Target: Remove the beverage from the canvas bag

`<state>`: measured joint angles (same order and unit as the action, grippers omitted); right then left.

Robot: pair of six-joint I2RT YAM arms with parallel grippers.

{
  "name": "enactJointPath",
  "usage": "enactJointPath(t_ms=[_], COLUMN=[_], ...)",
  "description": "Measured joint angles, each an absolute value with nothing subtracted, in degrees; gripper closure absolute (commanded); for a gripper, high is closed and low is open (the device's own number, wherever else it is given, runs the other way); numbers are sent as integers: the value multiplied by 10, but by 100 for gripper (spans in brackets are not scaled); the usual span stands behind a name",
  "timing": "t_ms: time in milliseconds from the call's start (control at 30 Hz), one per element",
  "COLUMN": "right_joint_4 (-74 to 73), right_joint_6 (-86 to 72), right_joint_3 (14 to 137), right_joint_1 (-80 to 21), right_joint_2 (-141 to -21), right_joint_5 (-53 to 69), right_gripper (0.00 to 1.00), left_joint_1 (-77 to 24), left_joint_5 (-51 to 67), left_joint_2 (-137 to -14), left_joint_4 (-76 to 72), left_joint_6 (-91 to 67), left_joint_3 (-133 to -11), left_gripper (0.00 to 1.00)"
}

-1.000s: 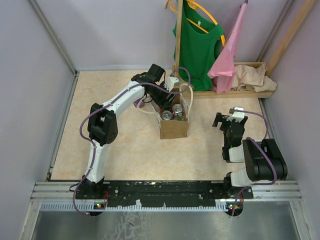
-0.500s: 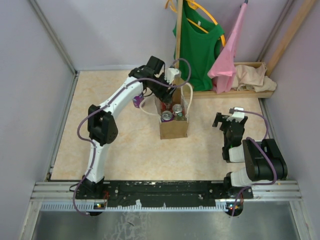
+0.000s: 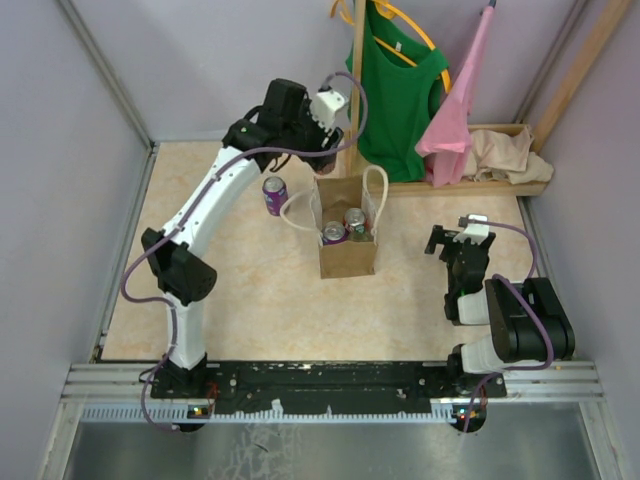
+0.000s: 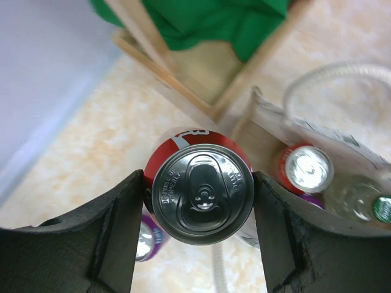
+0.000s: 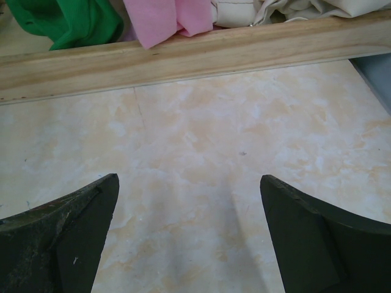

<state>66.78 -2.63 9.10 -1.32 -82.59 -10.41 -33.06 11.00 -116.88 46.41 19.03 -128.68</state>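
Above the arms, the overhead camera shows the canvas bag [image 3: 348, 255] upright on the surface [image 3: 250, 290]. It is a tan-brown boxy tote with an open mouth and two white looped handles, and two can tops [image 3: 333, 232] show inside. The left claw [image 3: 322, 158] hangs by the bag's far rim, its load hard to make out from here. A purple can [image 3: 274, 195] stands just left of the bag. The right claw [image 3: 455, 240] sits well apart on the bag's right.

At the left wrist, the left claw [image 4: 202, 195] is clamped on a red can [image 4: 202, 192], whose silver lid and pull tab face the lens. The lid hides most of the body. A white mark on the label is cut off, and the lettering stamped on the lid is too small to read. The can is held outside the bag's rim [image 4: 269, 113]. Inside the bag lie a red-rimmed can [image 4: 308, 170] and a blurred, green-capped clear bottle [image 4: 360, 201].

At the right wrist, the right claw [image 5: 188, 201] gapes with nothing between its fingers [image 5: 61, 238], above bare surface near a wooden rail [image 5: 183, 55].
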Motion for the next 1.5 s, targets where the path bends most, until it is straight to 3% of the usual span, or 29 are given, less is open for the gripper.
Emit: enactJointPath(t_ms=[200, 400, 733, 933, 1200, 1500], right_joint_4=[668, 668, 668, 668, 668, 668], right_joint_6=[-26, -26, -26, -26, -26, -26], right_joint_3=[91, 91, 91, 91, 91, 91], right_joint_1=[-13, -13, -13, -13, -13, -13], right_joint_2=[-826, -826, -826, -826, -826, -826], right_joint_5=[-104, -104, -104, -104, -104, -104], right_gripper=[1, 1, 1, 1, 1, 1], left_joint_1=[-307, -219, -132, -139, -122, -104], left_joint_5=[24, -44, -109, -109, -111, -97], left_joint_2=[-1115, -1077, -977, -974, -974, -999], left_joint_4=[423, 416, 332, 250, 132, 104], left_joint_6=[186, 155, 55, 11, -43, -88], left_joint_3=[-1287, -1254, -899, -788, -749, -750], left_gripper=[100, 100, 100, 100, 100, 100])
